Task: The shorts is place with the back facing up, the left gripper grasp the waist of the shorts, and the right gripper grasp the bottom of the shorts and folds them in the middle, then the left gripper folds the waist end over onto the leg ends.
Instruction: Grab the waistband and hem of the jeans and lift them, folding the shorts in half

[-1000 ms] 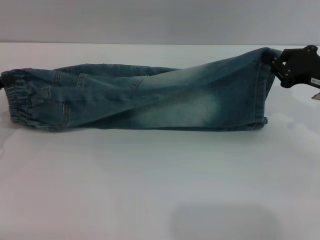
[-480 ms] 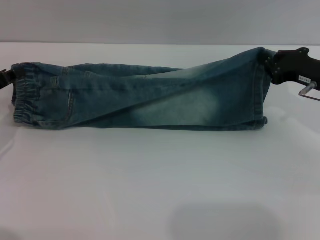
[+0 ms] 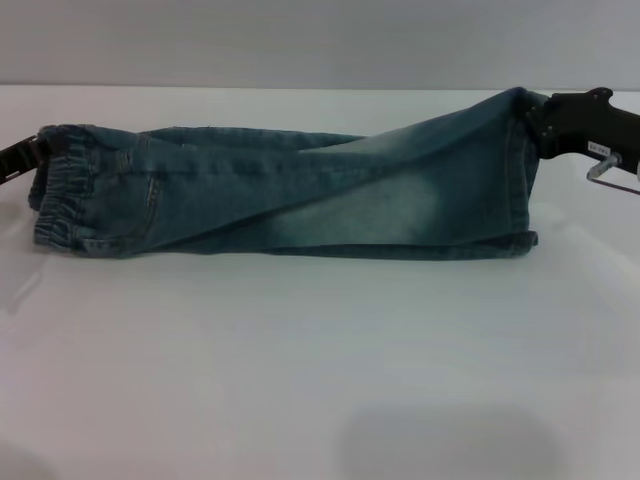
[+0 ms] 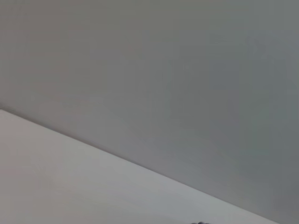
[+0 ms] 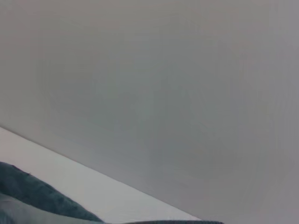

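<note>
Left gripper (image 3: 30, 155) pinched waist (image 3: 62, 195), right gripper (image 3: 540, 125) hem (image 3: 522, 170); shorts (image 3: 290, 195) needed level, even lengthwise lowering.

The shorts (image 3: 290, 190) lie folded lengthwise into a long band on the white table (image 3: 320, 360). The left pincer (image 3: 22, 157) grips the waist of the shorts (image 3: 62, 195) at their left end. The right pincer (image 3: 545, 125) holds the bottom of the shorts (image 3: 522, 170) at their right end, raised slightly.
</note>
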You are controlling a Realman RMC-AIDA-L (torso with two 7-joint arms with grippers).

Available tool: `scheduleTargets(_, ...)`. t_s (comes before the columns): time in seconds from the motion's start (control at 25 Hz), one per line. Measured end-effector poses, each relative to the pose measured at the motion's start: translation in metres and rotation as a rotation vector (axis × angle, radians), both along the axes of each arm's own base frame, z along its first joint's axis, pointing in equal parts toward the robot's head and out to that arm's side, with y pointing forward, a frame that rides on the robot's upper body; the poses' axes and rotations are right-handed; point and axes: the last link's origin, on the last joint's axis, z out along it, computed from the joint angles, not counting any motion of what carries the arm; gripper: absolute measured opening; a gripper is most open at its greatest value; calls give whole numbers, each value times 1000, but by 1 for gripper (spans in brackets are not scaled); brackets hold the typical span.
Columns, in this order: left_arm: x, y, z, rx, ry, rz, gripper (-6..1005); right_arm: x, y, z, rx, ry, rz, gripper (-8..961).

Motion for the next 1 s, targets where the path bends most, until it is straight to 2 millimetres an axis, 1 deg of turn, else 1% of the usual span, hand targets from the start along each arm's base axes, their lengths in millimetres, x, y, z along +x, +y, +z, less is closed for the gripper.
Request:
scheduleTargets(0.24, 5, 9, -1, 11, 20, 2, 78, 1, 4, -2, 9, -17, -21, -1)
scheduleTargets(0.68, 16, 26, -2, 27, 67, 0, 86, -5, 10, -5, 21, 4, -33, 0)
scheduleTargets(0.84, 18, 29, -3, 28, 80, 2, 89, -7, 13, -5, 27, -5, -38, -1)
scheduleTargets(1.0, 19, 32, -6, 23, 103, 2, 92, -8, 16, -11, 10, -42, -42, 35)
